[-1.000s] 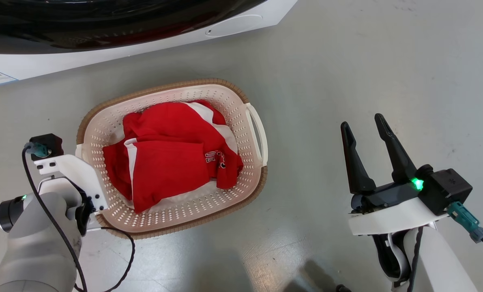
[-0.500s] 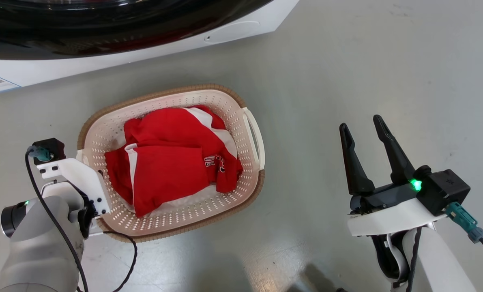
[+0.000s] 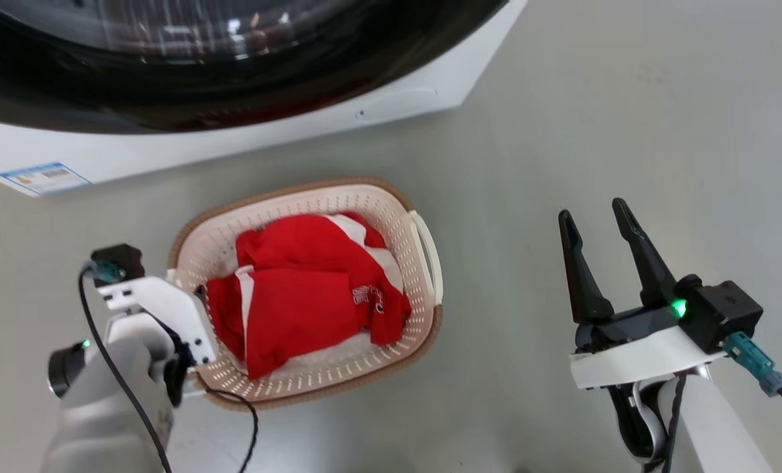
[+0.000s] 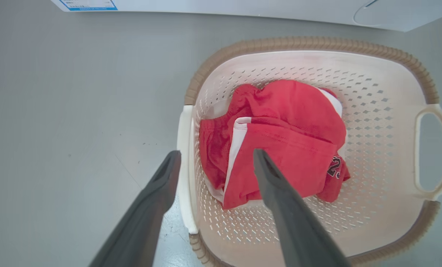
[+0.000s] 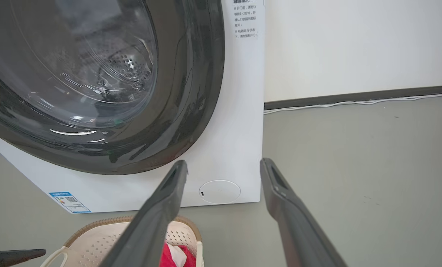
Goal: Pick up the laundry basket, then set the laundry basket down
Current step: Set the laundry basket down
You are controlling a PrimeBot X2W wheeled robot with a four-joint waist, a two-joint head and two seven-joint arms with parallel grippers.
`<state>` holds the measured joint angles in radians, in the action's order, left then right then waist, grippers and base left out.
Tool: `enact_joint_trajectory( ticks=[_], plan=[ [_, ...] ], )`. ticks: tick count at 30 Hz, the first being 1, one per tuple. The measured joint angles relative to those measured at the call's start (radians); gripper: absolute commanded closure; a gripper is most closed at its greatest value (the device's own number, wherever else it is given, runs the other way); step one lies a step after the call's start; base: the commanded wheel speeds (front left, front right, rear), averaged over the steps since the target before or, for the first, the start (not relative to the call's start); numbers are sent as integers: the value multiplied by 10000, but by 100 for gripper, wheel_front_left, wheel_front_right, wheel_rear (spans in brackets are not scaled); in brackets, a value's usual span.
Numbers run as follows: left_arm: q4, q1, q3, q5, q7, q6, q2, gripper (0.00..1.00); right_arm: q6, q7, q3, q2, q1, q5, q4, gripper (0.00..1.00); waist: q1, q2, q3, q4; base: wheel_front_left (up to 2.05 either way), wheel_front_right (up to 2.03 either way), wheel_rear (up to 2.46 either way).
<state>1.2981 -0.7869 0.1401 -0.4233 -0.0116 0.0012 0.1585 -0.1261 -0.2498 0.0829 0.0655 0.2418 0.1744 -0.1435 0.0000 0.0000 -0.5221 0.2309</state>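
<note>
Two claws, both spread wide, nothing in either. Your left gripper (image 4: pixel 216 152) straddles the near handle (image 4: pixel 185 126) of the laundry basket (image 4: pixel 310 42): one finger outside the wall, the other inside, above the red garment (image 4: pixel 291 141). Can't tell if either finger touches plastic. Right gripper (image 3: pixel 592 210) hangs well apart from the basket, to its right, over bare floor (image 3: pixel 561 131). Basket looks flat on the floor, near the front of the washing machine (image 3: pixel 233 141), with a strip of floor between them. My read: set-down is done, and the step in hand is clearing the left claw. Pull back along the finger axis, no sideways sweep. The inner finger could snag the cloth; the outer could hook the handle and drag the basket. Hold the jaws at this width until both tips are above the rim. Leave the right arm parked.
</note>
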Motion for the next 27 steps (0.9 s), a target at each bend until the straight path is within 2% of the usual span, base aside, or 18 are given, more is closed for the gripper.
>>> enact_joint_trajectory(
  ticks=[9, 17, 24, 27],
  plan=[
    [0, 867, 82, -100, -1406, -207, -454, 0, 0, 0, -219, 79, -748, -207, -439, 0, 0, 0, 1456, -336, 0, 0, 0],
    [-104, 1731, 213, -178, -2140, -500, -736, 0, 0, 0, -481, 209, -1342, -337, -786, 0, 0, 0, 2915, -753, 0, 0, 0],
    [-951, 2673, 198, -249, -2362, -556, -848, 0, 0, 0, -529, 284, -1739, -424, -965, 0, 0, 0, 4046, -1148, 0, 0, 0],
    [-1843, 3117, 130, -224, -2364, -546, -853, 0, 0, 0, -594, 318, -1863, -426, -986, 0, -1, 0, 4396, -1350, 0, 0, 0]
  ],
)
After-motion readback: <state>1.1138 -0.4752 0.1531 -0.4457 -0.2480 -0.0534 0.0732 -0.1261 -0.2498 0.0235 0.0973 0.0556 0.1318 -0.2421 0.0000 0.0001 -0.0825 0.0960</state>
